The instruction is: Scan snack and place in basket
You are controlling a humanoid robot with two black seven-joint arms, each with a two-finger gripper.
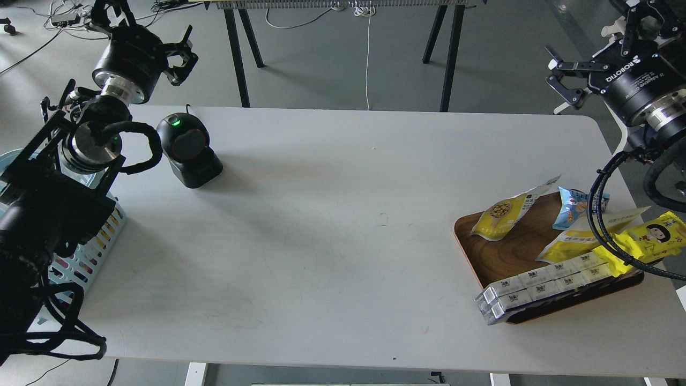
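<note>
The snack (502, 216), a yellow-and-white pouch picturing round beige nuggets, lies at the left end of a brown wooden tray (504, 257) on the right of the table. The light blue lattice basket (88, 252) stands at the table's left edge, mostly hidden behind my left arm. My left gripper (146, 24) is open and empty, raised beyond the table's far left corner. My right gripper (597, 35) is open and empty, raised beyond the far right corner, well above the tray.
A black barcode scanner (188, 150) with a green light stands at the far left of the table. The tray also holds a blue packet (572, 206), a second yellow-white pouch (576, 238), a bright yellow cartoon-face wrapper (651, 236) and a row of white boxes (541, 287). A black cable (595, 214) hangs over the tray.
</note>
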